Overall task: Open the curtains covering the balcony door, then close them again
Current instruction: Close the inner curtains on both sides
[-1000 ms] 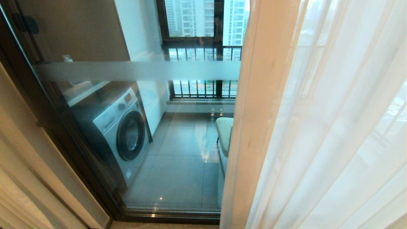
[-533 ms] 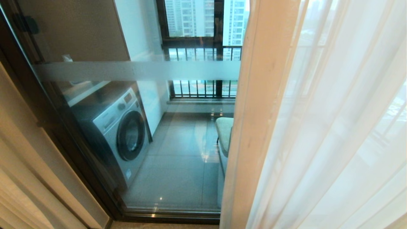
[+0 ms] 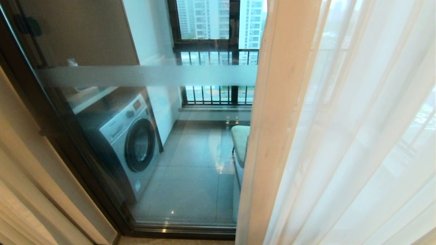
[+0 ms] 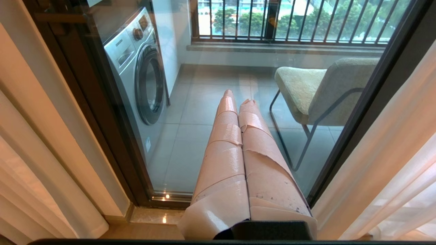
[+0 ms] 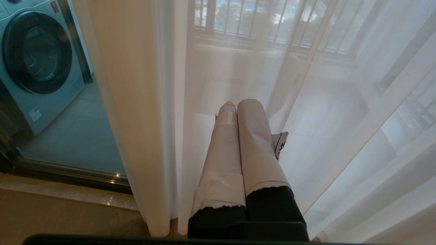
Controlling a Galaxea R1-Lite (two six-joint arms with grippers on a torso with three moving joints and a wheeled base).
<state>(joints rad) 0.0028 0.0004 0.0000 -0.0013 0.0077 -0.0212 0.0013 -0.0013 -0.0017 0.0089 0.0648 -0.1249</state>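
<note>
Head camera high, facing balcony door (image 3: 146,143) closely, both wrist cameras lower, sharing it.

The curtains (image 3: 279,129) were drawn apart over the left half of the door (image 3: 153,136). A cream drape hung in pleats at the far left (image 3: 20,190); another hung as a narrow upright fold right of centre, with white sheers (image 3: 357,143) spread beside it over the right half. The door stood shut, its glass bare between the drapes, dark-framed, a frosted white band (image 3: 146,75) running level across its upper part.
</note>
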